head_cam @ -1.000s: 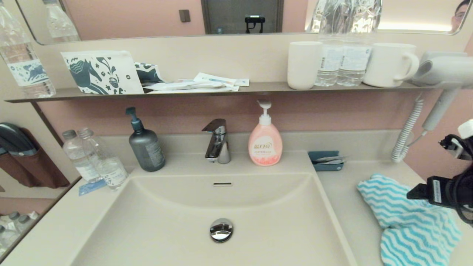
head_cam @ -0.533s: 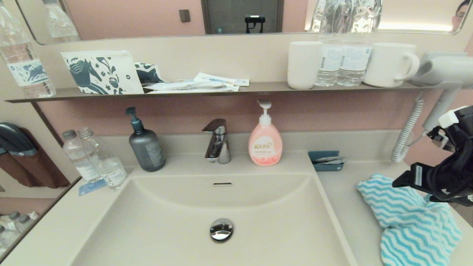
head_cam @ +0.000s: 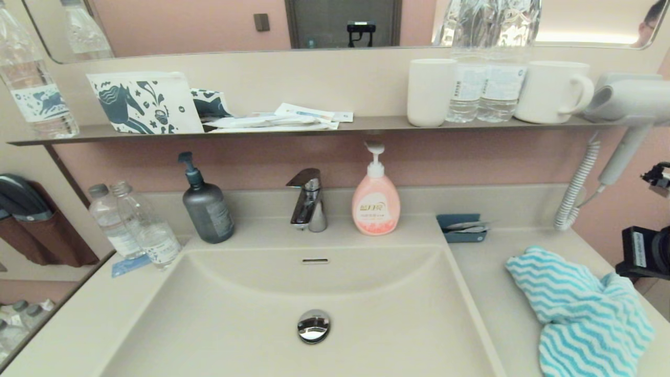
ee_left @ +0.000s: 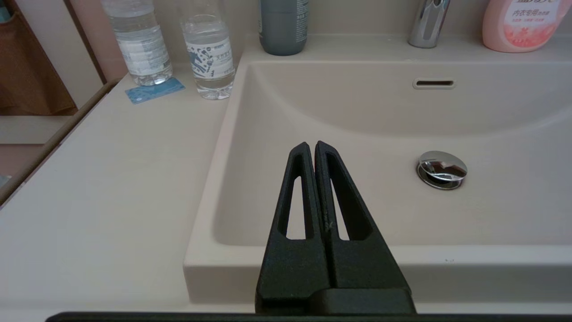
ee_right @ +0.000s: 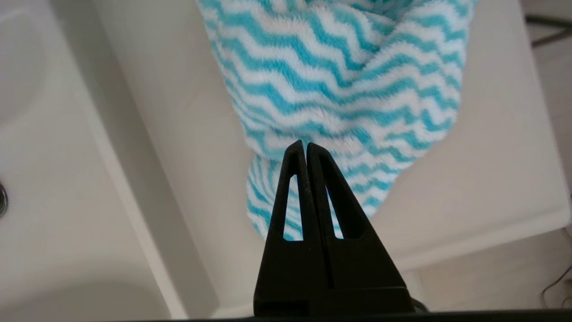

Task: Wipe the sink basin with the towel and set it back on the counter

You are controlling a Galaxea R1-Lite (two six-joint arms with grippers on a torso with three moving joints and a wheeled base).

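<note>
One towel [head_cam: 578, 309], turquoise-and-white zigzag, crumpled on the table [head_cam: 484, 272] at its right front corner; near end cut off by the head view. One sink basin [head_cam: 366, 293], front rim out of frame there, one chrome drain plug [head_cam: 313, 325]. Right pincer [ee_right: 305, 145]: fingers pressed together, holding nothing, above the towel's near end. Left pincer [ee_left: 311, 145]: closed, empty, at the basin's front rim. Two water bottles [head_cam: 133, 225], table's left rear.

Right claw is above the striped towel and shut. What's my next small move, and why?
Probably keep the right claw shut and draw it back from the towel. Its fingers are pressed together with nothing between them, and the towel lies bunched on the counter, ungrasped. The sink basin is bare.
</note>
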